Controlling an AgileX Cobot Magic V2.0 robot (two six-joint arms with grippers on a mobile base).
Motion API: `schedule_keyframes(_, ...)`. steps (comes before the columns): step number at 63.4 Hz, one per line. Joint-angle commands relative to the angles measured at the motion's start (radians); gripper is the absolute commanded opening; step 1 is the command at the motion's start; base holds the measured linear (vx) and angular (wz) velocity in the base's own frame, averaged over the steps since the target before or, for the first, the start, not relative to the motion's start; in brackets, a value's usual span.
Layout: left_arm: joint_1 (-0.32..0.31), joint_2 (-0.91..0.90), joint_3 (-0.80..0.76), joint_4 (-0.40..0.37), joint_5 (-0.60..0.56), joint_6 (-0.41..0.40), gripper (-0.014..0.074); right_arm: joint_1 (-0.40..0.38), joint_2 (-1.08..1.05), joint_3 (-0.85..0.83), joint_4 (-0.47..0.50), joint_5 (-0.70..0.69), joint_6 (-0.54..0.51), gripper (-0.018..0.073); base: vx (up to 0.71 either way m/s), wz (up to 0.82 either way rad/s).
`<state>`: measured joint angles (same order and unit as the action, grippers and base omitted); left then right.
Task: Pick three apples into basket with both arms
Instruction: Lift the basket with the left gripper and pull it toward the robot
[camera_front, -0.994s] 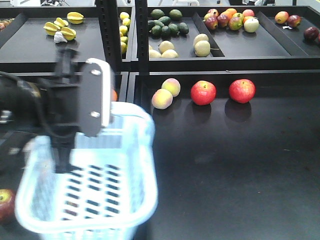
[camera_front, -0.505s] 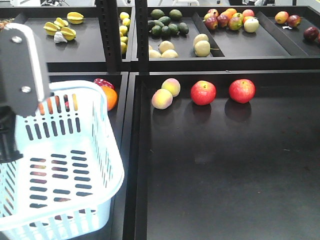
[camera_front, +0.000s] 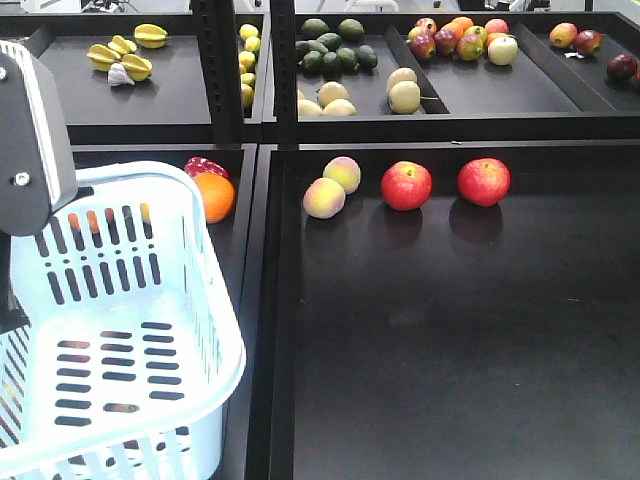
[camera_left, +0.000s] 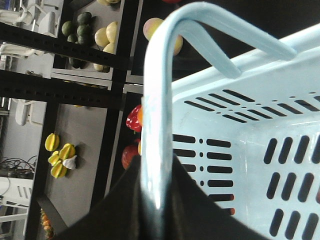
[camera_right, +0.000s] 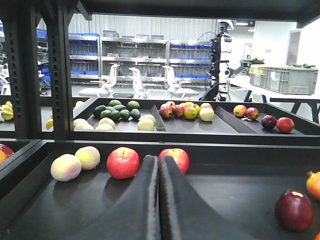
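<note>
Two red apples are resting on the black tabletop (camera_front: 450, 350) in the front view. The first apple (camera_front: 407, 186) and the second apple (camera_front: 484, 181) are lying side by side but apart, near the rear edge, with open surface in front of them. The basket (camera_front: 110, 260) is occupying the lower left, its mouth tilting toward the camera. The frame is cutting off its left and near sides, so its long axis cannot be told. An orange (camera_front: 213, 196) is showing just behind its far right corner. The left pincer (camera_front: 22, 140) is showing at the left edge, mostly cropped.

In the left wrist view, the left pincer (camera_left: 152, 175) is gripping the basket's hoop handle (camera_left: 152, 115), which is running straight away from the fingers to a bend.

In the right wrist view, the right pincer (camera_right: 159, 165) is pressing its fingers together with nothing between them, pointing toward the apples. Its tip is hiding part of the second apple (camera_right: 179, 159), while the first apple (camera_right: 123, 162) is showing whole. A dark red fruit (camera_right: 294, 210) is lying at lower right.
</note>
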<state>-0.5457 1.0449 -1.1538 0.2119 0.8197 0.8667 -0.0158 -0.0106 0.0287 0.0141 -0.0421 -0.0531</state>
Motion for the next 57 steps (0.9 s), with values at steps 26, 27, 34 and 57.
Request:
schedule_keyframes(26, -0.001, -0.016, -0.032, 0.003, -0.044, -0.014, -0.0008, -0.005, -0.01, 0.015, -0.006, -0.067, -0.001, -0.0007, 0.0, 0.0)
schedule_keyframes(27, -0.001, -0.016, -0.032, 0.003, -0.044, -0.014, -0.0008, -0.005, -0.01, 0.015, -0.006, -0.067, -0.001, -0.0007, 0.0, 0.0)
schedule_keyframes(34, -0.001, -0.016, -0.032, 0.003, -0.044, -0.014, -0.0007, -0.005, -0.01, 0.015, -0.006, -0.067, -0.001, -0.0007, 0.0, 0.0)
schedule_keyframes(57, -0.001, -0.016, -0.032, 0.003, -0.044, -0.014, -0.0007, -0.005, -0.01, 0.015, -0.006, -0.067, -0.001, -0.0007, 0.0, 0.0)
